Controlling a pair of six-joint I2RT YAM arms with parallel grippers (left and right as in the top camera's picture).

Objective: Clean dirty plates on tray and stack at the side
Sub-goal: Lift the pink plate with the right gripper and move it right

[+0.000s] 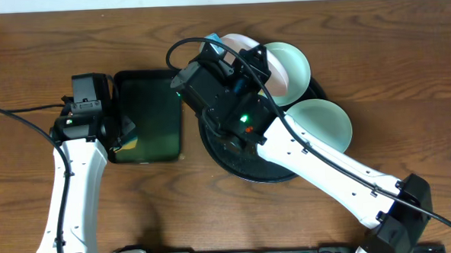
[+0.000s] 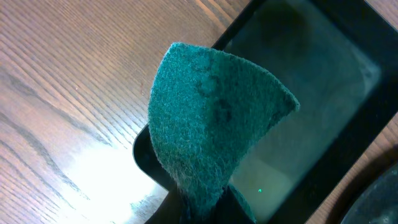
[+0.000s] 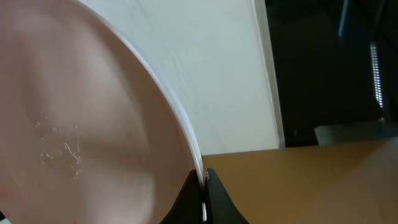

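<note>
Right claw is pressed onto the rim of the white plate, one finger on each face, and holds it tilted up on edge above the far part of the black tray. Both trays rest on the wooden worktop. Largest on it is that round, glossy black tray, much of it covered by the right arm in the overhead view. Just beside it to the left lies the rectangular dark-green tray. Next in size come the plates. The white plate shows faint pale flecks on its inner face in the right wrist view. A mint plate sits at the black tray's far right edge, partly hidden behind the white one. A second mint plate lies at the tray's right rim and reaches out over the worktop. Smallest is the teal scouring pad, pinched at one edge by the left claw and held in the air over a corner of the dark-green tray.
</note>
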